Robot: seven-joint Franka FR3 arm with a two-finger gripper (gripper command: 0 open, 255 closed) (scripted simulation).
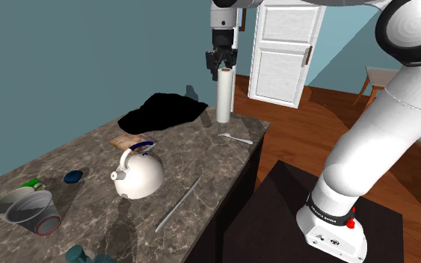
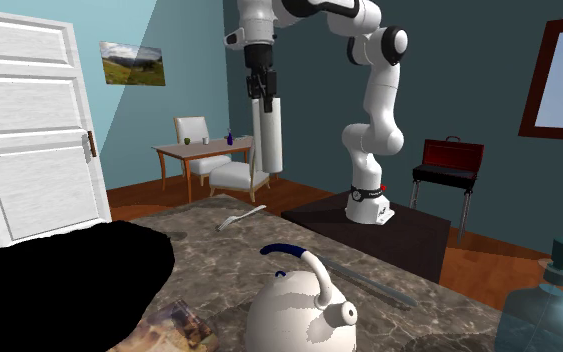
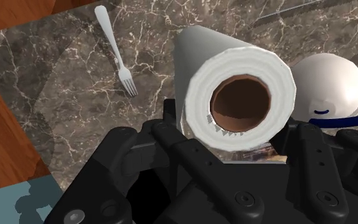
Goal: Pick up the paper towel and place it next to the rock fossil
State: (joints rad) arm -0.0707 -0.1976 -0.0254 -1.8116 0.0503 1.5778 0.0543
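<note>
A white paper towel roll (image 1: 224,95) is held upright a little above the far end of the marble counter (image 1: 201,161). My gripper (image 1: 221,60) is shut on its top. In the second exterior view the roll (image 2: 268,135) seems to hang a little above the counter, with the gripper (image 2: 260,88) clasping its upper end. The wrist view looks down the roll's brown core (image 3: 241,105), and the black fingers (image 3: 171,130) press its sides. The brownish rock fossil (image 1: 130,140) lies flat beyond the kettle, nearer the middle of the counter.
A white kettle (image 1: 139,175) with a blue handle stands mid-counter. A fork (image 1: 235,137) lies near the roll, and a long thin utensil (image 1: 179,203) lies nearer the front edge. A black area (image 1: 164,110) covers the counter's far left. A bucket (image 1: 33,211) and a blue dish (image 1: 73,176) sit at the left.
</note>
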